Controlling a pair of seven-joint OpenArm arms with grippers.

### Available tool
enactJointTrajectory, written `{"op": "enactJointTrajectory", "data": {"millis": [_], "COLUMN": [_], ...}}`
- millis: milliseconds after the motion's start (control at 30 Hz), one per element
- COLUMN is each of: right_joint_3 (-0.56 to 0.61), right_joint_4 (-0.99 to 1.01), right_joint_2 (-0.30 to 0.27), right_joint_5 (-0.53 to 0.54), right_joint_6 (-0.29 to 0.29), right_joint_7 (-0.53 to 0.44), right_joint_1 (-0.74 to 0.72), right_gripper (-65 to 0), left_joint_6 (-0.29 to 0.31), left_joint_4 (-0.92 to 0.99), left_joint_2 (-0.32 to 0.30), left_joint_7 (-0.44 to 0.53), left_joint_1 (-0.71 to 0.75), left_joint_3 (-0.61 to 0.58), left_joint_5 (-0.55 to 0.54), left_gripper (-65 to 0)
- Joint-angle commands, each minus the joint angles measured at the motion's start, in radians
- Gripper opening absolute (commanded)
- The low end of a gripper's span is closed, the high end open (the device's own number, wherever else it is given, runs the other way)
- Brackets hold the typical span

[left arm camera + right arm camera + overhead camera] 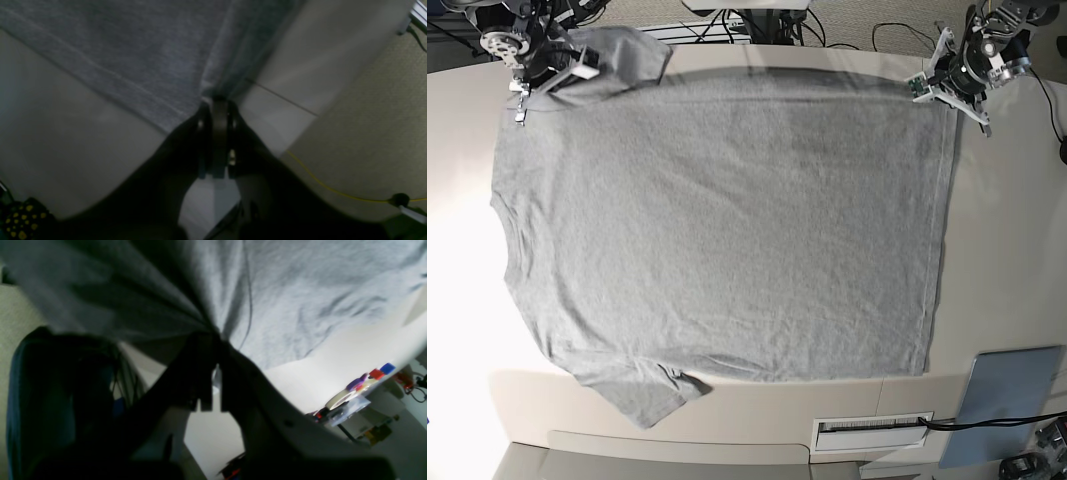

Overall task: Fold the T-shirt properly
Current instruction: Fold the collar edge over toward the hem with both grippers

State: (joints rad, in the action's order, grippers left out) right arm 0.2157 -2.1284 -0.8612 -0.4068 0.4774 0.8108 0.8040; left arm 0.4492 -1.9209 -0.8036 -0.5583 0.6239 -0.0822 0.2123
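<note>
The heather-grey T-shirt (727, 230) is spread out over the pale table (1007, 250), its far side held up by both my grippers, plain side up, neck to the left and hem to the right in the base view. At the far right corner of the hem, my left gripper (925, 90) is shut on the cloth; the left wrist view shows its fingertips (218, 100) pinching the hem corner of the T-shirt (133, 56). My right gripper (535, 88) sits at the far left, by the shoulder and upper sleeve. In the right wrist view it (215, 335) is shut on gathered folds of the T-shirt (300, 306).
A grey-blue pad (1009, 392) lies at the near right corner, beside a white slotted plate (872, 430) at the front edge. A tape roll (340, 399) and small coloured items sit at the table's edge. A yellow cable (333, 190) runs over the floor.
</note>
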Motion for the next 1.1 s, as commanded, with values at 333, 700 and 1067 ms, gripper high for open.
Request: {"op": "enactJointTrajectory", "data": {"millis": [333,700,1067], "right_joint_3": [-0.008,-0.01,-0.009], "right_joint_4": [-0.072,-0.077,-0.074], "right_joint_2": [-0.014,-0.014,-0.014], "right_joint_5": [-0.013,-0.216,-0.135], "right_joint_6": [-0.051,-0.203,-0.236], "right_joint_7": [0.001,-0.081,-0.14], "right_joint_1": [0.145,0.1,-0.161], "right_gripper": [-65.0,-65.0,-65.0], "left_joint_6": [0.01,-0.071,-0.153], "left_joint_4": [-0.073,-0.116,-0.096], "left_joint_2": [-0.018,-0.016,0.014], "left_joint_7": [-0.078,-0.074,-0.024], "left_joint_1": [0.092,0.048,-0.112], "left_joint_3": [0.009,0.024,0.067], "left_joint_5": [0.004,0.003,-0.106], "left_gripper": [-65.0,-65.0,-65.0]}}
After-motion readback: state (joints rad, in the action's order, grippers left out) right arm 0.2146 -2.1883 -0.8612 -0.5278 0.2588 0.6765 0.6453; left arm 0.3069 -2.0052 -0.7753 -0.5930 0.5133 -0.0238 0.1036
